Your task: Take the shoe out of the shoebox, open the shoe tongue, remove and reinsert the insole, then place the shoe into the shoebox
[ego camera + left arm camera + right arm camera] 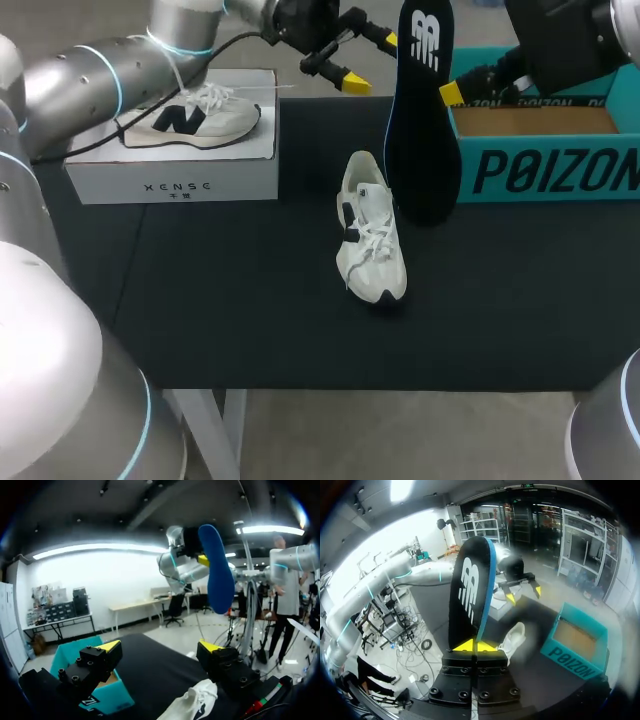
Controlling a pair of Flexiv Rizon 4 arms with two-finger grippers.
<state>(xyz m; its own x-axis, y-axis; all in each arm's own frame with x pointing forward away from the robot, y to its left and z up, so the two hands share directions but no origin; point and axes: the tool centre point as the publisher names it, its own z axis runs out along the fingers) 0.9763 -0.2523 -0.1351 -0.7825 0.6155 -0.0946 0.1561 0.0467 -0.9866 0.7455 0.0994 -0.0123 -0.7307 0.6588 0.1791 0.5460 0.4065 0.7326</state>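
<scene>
A: The right claw (476, 646): what has it got?
B: Its two yellow tips are pinched tight on the edge of the dark insole (420, 110), holding it upright in the air with the logo end uppermost.
A: And the left claw (372, 62)?
B: Spread wide with nothing between the fingers, hanging above the table (250, 310) at about 12 o'clock from the shoe.
A: Where is the shoe (372, 232)?
B: Out on the dark table near its middle, sole down, with the toe toward 6 o'clock. The insole hangs at roughly 1 o'clock from it, just beside the heel.
A: Does the insole's lower end touch anything?
B: I can't tell; it overlaps the front of the shoebox (545, 170) from the head view.
A: The shoebox?
B: Teal, lid off, at 2 o'clock from the shoe. At 10 o'clock a white box (170, 180) carries a second shoe (195, 120) on top.
</scene>
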